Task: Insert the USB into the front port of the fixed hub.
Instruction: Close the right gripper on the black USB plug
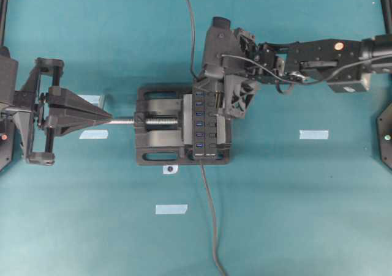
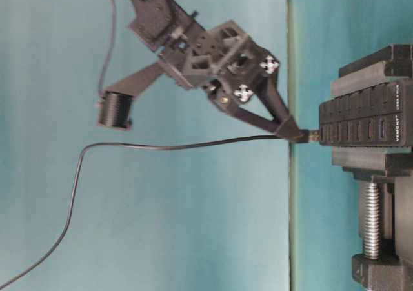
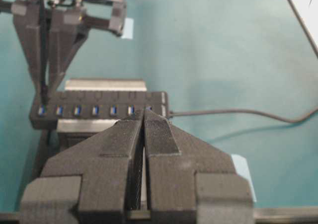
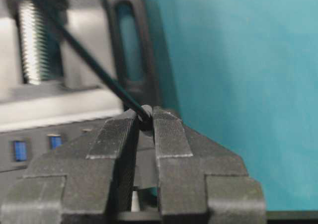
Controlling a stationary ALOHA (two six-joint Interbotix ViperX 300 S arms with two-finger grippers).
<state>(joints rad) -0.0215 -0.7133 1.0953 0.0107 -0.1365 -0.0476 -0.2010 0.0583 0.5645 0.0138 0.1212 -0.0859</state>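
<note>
Between vise [image 1: 153,126] jaws: fixed hub [image 1: 205,124]. Right fingers [image 2: 284,124] pinch USB [image 2: 302,135] at hub end; left fingers [image 3: 160,134] closed, empty.

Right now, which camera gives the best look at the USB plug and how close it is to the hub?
The table-level view: the USB shows side-on in the right gripper, its metal tip at the fixed hub. Overhead, the right arm hides the plug. The right wrist view shows only the plug's back end and cable between the fingers; the left wrist view barely resolves it.
</note>
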